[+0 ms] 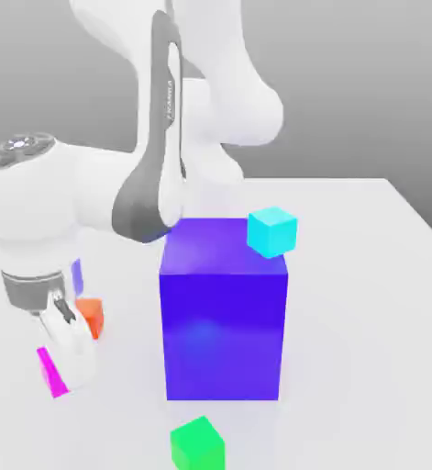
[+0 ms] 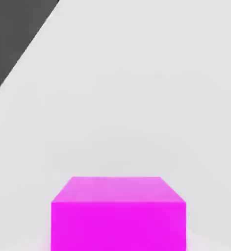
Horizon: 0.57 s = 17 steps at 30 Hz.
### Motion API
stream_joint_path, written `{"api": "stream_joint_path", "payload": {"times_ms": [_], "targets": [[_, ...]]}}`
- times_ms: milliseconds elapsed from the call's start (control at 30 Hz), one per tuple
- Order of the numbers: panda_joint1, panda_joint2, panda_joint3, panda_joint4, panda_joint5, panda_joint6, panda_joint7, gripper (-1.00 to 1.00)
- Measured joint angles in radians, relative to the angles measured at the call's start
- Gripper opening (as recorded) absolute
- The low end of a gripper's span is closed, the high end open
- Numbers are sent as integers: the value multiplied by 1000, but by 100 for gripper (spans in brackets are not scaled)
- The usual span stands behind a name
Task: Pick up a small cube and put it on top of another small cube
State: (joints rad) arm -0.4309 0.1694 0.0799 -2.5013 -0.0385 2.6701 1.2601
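Observation:
The small magenta-pink cube (image 1: 49, 371) rests on the white table (image 1: 366, 303) at the exterior view's left, partly hidden behind my gripper (image 1: 65, 356). The gripper is down at table height and shut on this cube, which looms large and close in the hand view (image 2: 118, 215). A small orange cube (image 1: 91, 317) sits just behind the gripper, close to the hand. A small cyan cube (image 1: 272, 231) lies farther back toward the exterior view's right, and a small green cube (image 1: 198, 443) sits near the front.
A big blue-purple block (image 1: 224, 312) stands in the middle of the table, right of the gripper and taller than the small cubes. A thin purple sliver (image 1: 76, 275) peeks out behind the arm. The table's edge (image 2: 24, 54) runs close to the magenta cube.

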Motion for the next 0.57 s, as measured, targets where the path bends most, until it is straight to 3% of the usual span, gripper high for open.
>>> {"api": "stream_joint_path", "payload": {"times_ms": [300, 433, 467, 567], "targets": [[106, -19, 165, 46, -31, -69, -226, -100], [141, 98, 144, 57, -99, 31, -200, -100], [150, 127, 132, 60, -115, 58, -189, 100], [150, 127, 132, 60, -115, 58, -189, 100]]}}
